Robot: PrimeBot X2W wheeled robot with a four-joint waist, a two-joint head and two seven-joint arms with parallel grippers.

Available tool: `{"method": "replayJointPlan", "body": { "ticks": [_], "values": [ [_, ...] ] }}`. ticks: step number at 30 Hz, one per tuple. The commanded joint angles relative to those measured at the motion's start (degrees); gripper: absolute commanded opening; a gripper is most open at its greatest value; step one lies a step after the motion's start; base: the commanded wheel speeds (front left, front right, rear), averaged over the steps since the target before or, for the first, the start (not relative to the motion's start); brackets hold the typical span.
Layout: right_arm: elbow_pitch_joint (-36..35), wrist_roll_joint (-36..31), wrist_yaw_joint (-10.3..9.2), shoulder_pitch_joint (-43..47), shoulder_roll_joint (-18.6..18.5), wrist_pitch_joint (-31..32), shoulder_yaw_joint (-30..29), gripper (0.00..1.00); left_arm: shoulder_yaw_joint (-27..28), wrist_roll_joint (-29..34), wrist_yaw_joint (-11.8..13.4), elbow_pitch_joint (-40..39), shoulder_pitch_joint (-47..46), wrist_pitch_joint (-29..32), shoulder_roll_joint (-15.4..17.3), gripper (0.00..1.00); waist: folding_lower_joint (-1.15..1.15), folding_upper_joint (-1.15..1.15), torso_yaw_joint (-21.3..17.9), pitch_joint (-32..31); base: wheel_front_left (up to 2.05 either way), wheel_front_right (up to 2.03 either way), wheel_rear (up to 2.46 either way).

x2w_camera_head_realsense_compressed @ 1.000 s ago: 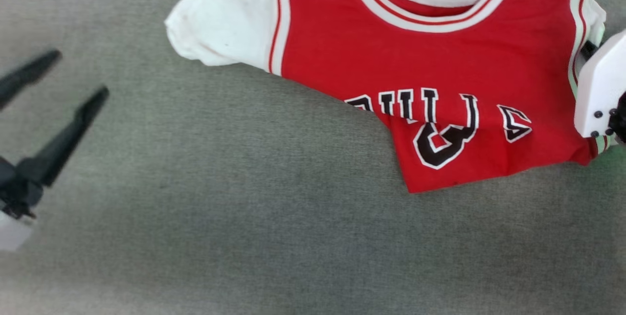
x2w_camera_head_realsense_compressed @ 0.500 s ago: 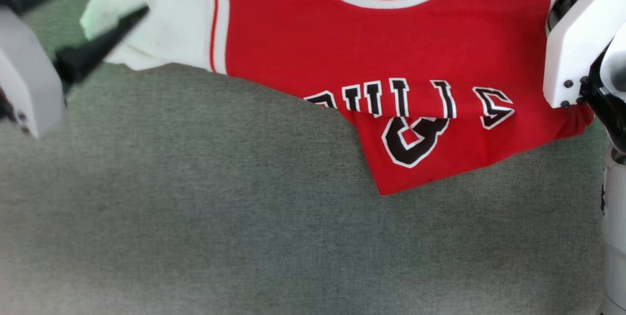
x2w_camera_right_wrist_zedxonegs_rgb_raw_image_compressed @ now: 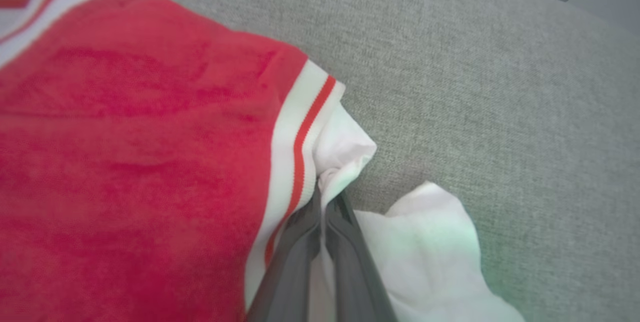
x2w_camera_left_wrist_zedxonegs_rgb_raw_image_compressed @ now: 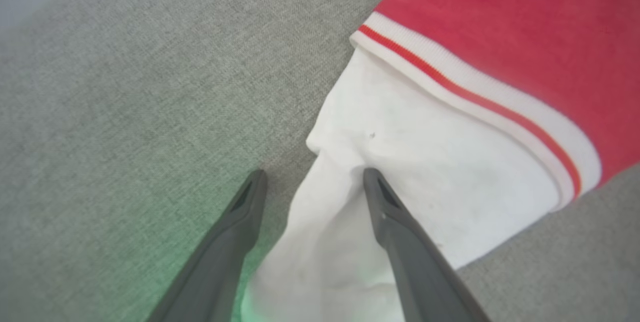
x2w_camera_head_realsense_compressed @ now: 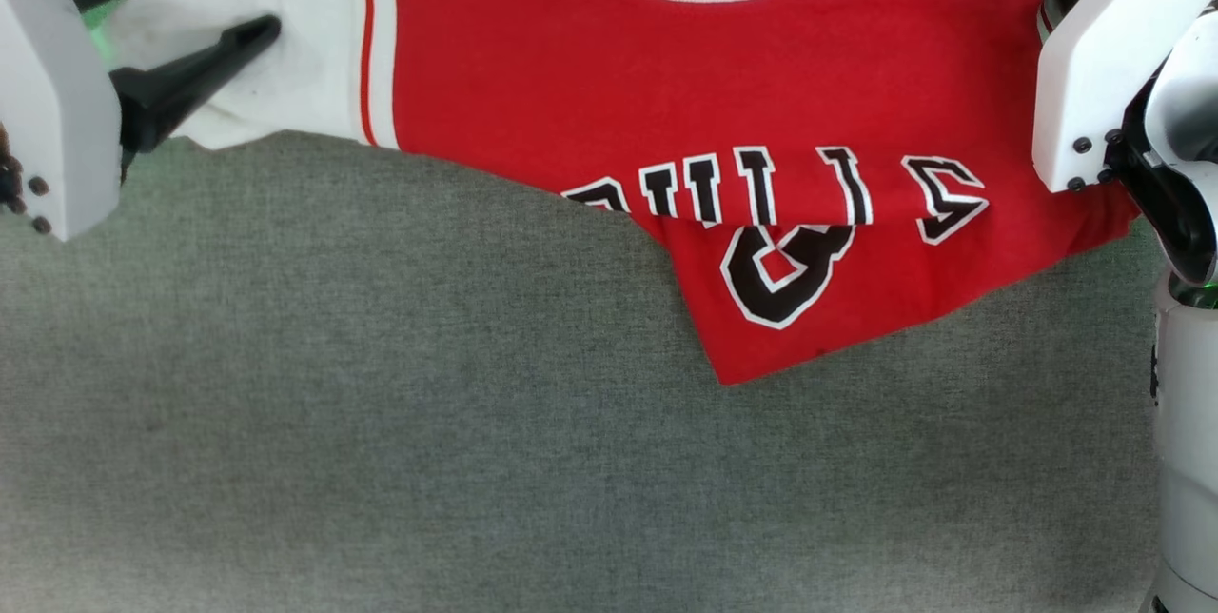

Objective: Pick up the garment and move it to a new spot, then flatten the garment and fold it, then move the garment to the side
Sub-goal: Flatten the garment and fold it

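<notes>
The left gripper [x2w_camera_left_wrist_zedxonegs_rgb_raw_image_compressed: 314,174] has come in, spread astride the red T-shirt's [x2w_camera_head_realsense_compressed: 714,89] white sleeve [x2w_camera_left_wrist_zedxonegs_rgb_raw_image_compressed: 425,162]; the right gripper [x2w_camera_right_wrist_zedxonegs_rgb_raw_image_compressed: 327,194] stays clenched on the opposite sleeve [x2w_camera_right_wrist_zedxonegs_rgb_raw_image_compressed: 345,157]; flattening can likely begin.

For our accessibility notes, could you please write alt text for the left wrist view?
The left gripper, open, straddles the edge of the white sleeve of the garment; one finger is over the cloth, the other over the grey surface.
</notes>
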Motion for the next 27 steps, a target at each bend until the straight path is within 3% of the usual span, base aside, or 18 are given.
{"method": "replayJointPlan", "body": {
  "ticks": [1,2,10,15,19,27],
  "values": [
    [4.85,0.31,0.07,2.36,0.68,0.22,1.58,0.0,-0.97,-1.62,0.06,-0.26,2.06,0.83,-0.86,0.27,0.0,0.0,0.01,-0.04,0.0,0.0,0.0],
    [4.9,0.19,0.08,2.05,0.57,-0.51,1.76,0.0,-0.97,-2.63,0.04,-0.36,2.15,0.8,-1.2,0.0,0.0,0.0,0.04,-0.24,0.0,0.0,0.0],
    [4.03,-0.26,0.14,-1.04,-2.34,-6.92,2.34,0.0,-0.48,-9.56,0.05,2.69,0.7,-6.21,-3.37,0.0,0.0,0.0,1.08,-4.14,0.0,0.0,0.0],
    [3.04,-2.18,0.03,-4.55,-3.45,-12.55,0.46,0.0,-0.5,-9.3,0.06,5.5,0.6,-13.27,-3.86,0.0,0.0,0.0,2.01,-5.91,0.0,0.0,0.0],
    [3.77,-7.71,0.02,-8.67,-2.3,-18.82,-2.75,0.0,-0.22,-10.72,0.06,11.32,-1.09,-20.41,-5.57,0.0,0.0,0.0,2.87,-6.49,0.0,0.0,0.0],
    [8.26,-21.15,-0.01,-24.73,3.41,-33.95,-14.1,0.0,7.35,-18.46,0.1,26.57,-8.44,-29.72,-13.77,0.0,0.0,0.0,4.71,-8.99,0.0,0.0,0.0]
  ]
}}
